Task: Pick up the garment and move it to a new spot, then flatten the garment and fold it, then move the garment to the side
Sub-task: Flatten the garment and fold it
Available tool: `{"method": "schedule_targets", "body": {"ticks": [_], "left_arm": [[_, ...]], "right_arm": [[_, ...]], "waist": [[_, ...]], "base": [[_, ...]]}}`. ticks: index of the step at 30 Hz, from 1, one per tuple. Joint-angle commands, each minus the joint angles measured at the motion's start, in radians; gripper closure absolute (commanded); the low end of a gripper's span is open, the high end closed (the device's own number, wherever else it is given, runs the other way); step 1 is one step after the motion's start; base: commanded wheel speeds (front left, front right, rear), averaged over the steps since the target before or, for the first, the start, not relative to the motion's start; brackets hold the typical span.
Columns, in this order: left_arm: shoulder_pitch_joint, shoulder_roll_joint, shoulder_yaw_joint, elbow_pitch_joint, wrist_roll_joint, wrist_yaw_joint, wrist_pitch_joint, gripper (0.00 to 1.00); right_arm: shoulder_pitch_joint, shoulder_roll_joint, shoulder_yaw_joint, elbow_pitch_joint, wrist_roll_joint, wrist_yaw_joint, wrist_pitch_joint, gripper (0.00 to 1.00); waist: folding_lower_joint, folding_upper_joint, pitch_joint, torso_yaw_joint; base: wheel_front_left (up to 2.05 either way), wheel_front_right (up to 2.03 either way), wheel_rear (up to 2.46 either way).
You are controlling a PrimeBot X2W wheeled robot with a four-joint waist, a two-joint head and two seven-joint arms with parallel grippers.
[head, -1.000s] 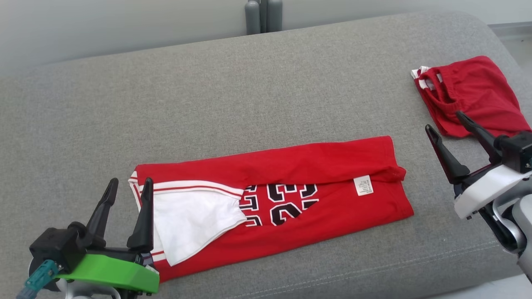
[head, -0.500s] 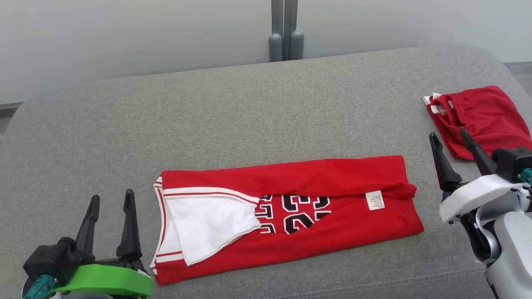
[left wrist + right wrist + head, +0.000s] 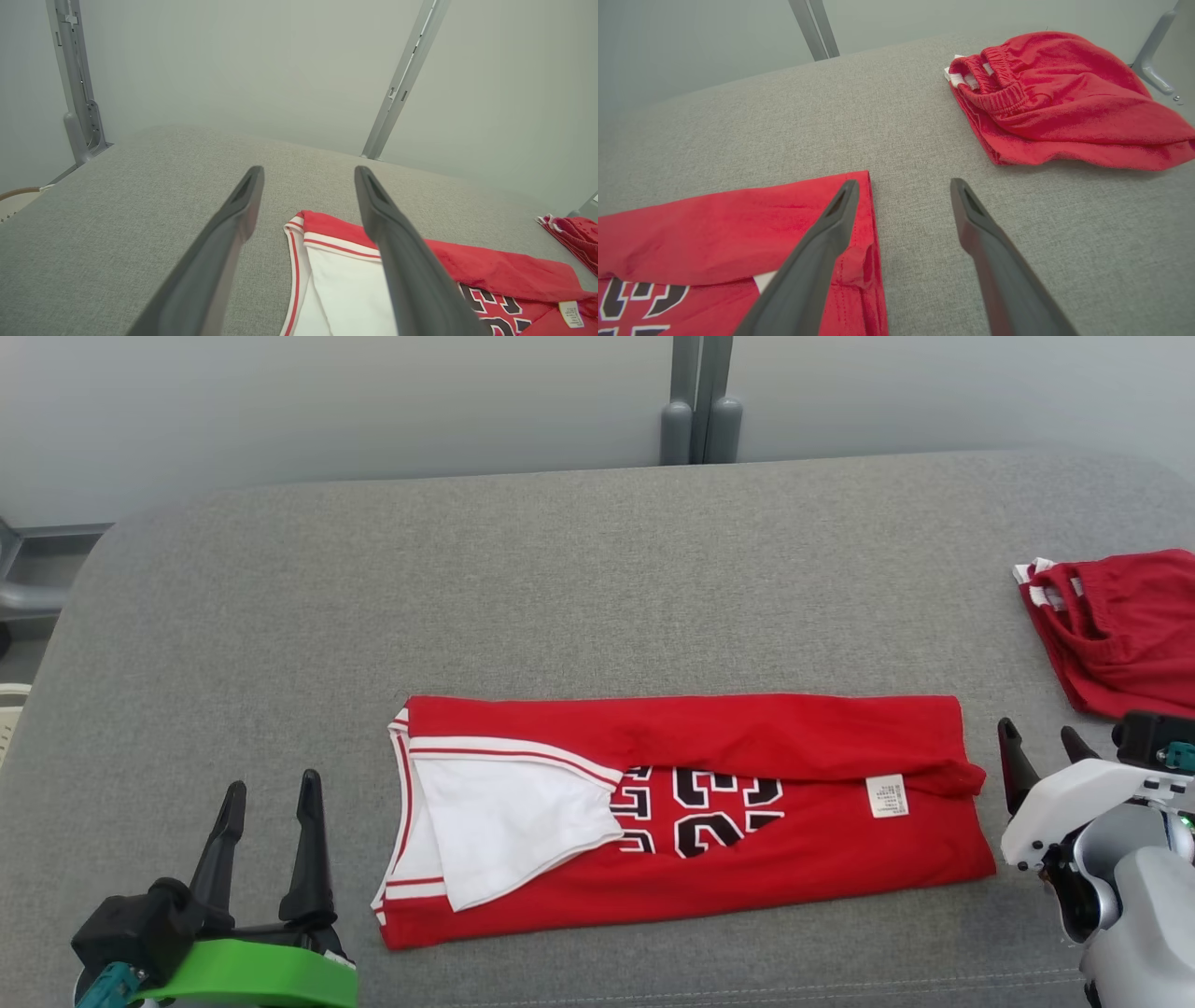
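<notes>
The red jersey, folded into a long strip, lies flat along the front edge of the gray padded surface, about midway between its sides, with its white-lined end toward the left and its small label toward the right. The left end effector is near the front-left corner, fingers spread and empty, just beside the jersey's left end. The right end effector, also spread and empty, is just off the jersey's right end, between it and red shorts bunched at the right edge.

Red jersey with white trim, white lining, black white-edged numerals; red shorts with white trim; grey flecked cushion
</notes>
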Motion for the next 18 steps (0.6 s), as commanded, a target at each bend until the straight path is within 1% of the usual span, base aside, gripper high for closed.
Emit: {"method": "schedule_targets", "body": {"ticks": [1, 7, 11, 18], "left_arm": [[-0.007, -0.005, 0.004, 0.005, 0.007, -0.008, -0.004, 0.00], [-0.025, -0.019, 0.012, 0.010, 0.015, -0.023, -0.004, 0.00], [-0.035, -0.027, 0.013, 0.014, 0.020, -0.032, -0.004, 0.00], [-0.021, -0.038, 0.036, 0.016, 0.014, -0.042, -0.004, 0.00]], "right_arm": [[-0.021, 0.005, -0.008, 0.029, 0.008, -0.001, 0.010, 0.00], [-0.085, 0.016, -0.013, 0.154, 0.014, -0.001, 0.040, 0.00], [-0.102, 0.016, 0.008, 0.220, 0.022, -0.001, 0.050, 0.00], [-0.057, 0.000, 0.079, 0.238, 0.071, -0.001, 0.060, 0.00]], "waist": [[0.0000, 0.0000, 0.025, 0.025], [0.0000, 0.0000, 0.060, 0.056], [0.0000, 0.0000, 0.076, 0.073], [0.0000, 0.0000, 0.086, 0.078]], "base": [[0.00, 0.00, 0.00], [0.00, 0.00, 0.00], [0.00, 0.00, 0.00], [0.00, 0.00, 0.00]]}}
